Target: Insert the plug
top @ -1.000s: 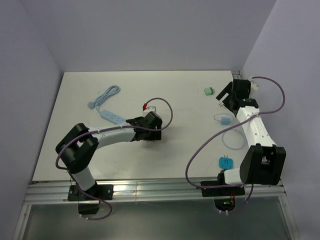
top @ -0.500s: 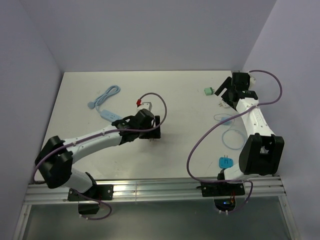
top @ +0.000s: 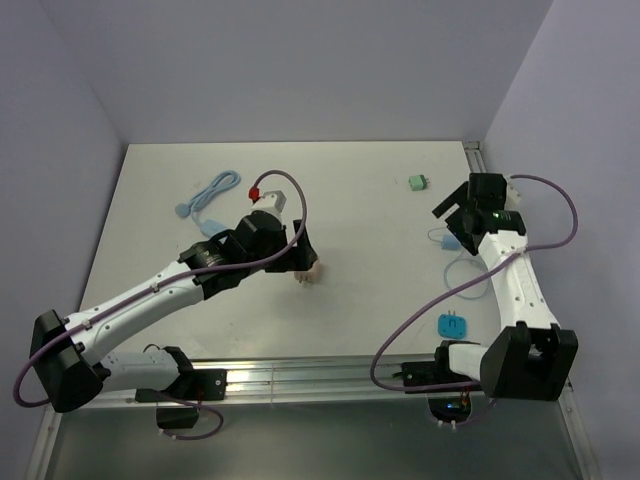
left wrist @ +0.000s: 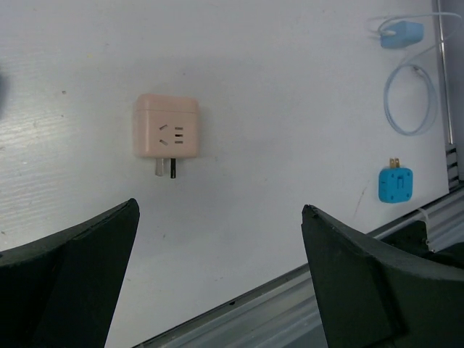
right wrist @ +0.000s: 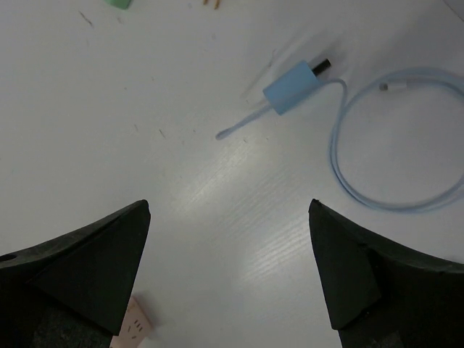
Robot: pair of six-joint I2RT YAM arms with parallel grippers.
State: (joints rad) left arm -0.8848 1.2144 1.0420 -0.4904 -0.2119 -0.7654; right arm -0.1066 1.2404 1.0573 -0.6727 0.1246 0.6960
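A pink plug adapter (left wrist: 167, 135) lies flat on the white table, prongs toward the near edge; it also shows in the top view (top: 313, 273) and in the corner of the right wrist view (right wrist: 134, 328). My left gripper (top: 303, 254) hovers above it, open and empty (left wrist: 220, 209). The blue power strip (top: 206, 226) is mostly hidden under the left arm. My right gripper (top: 448, 214) is open and empty (right wrist: 228, 204), above the table beside a light blue charger (right wrist: 293, 87).
A green plug (top: 417, 182) lies at the back right. The charger's cable loop (top: 463, 277) and a blue square plug (top: 452, 325) lie by the right arm. The strip's coiled blue cord (top: 212, 190) lies at the back left. Table rail (left wrist: 290, 290) runs along the near edge.
My left arm has stretched out and lifted, uncovering the pink adapter on the table. My right gripper has drawn back from the green plug toward the light blue charger.
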